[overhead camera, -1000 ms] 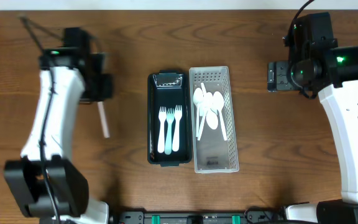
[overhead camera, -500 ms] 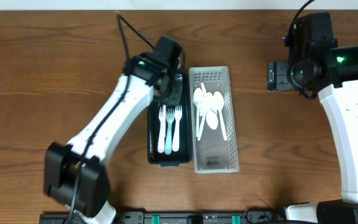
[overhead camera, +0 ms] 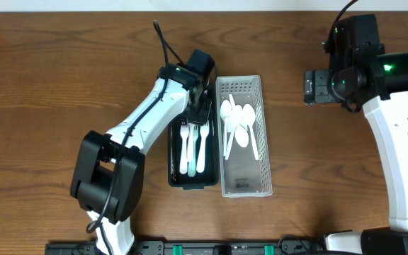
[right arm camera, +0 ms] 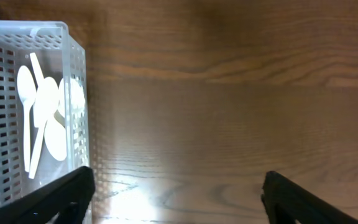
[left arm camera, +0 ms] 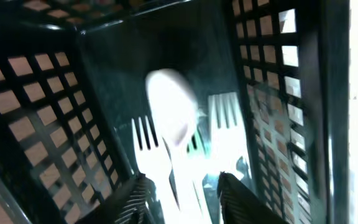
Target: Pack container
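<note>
Over the middle of the tabletop, the left hand (left arm camera: 185, 186) is down in the black basket (overhead camera: 171, 152). Looks to be letting go of a white utensil (left arm camera: 171, 112) that runs lengthwise, just above the forks (left arm camera: 225, 134). The right hand (right arm camera: 178, 186) is spread wide by the right edge, way farther off.

Middle of the counter (overhead camera: 48, 64), two baskets sit side by side, long walls right up against each other: fork basket (overhead camera: 171, 170) left, spoon basket (overhead camera: 245, 180) right. Forks (overhead camera: 192, 156) lie lengthwise in the left one, tines toward the far end. Spoons (overhead camera: 241, 126) are heaped in the right one's far half. The left jaws are down in the fork basket's far end, and just ahead of them a round-ended utensil (left arm camera: 173, 112) lies between two forks. The right jaws sit well off right, over the counter.
</note>
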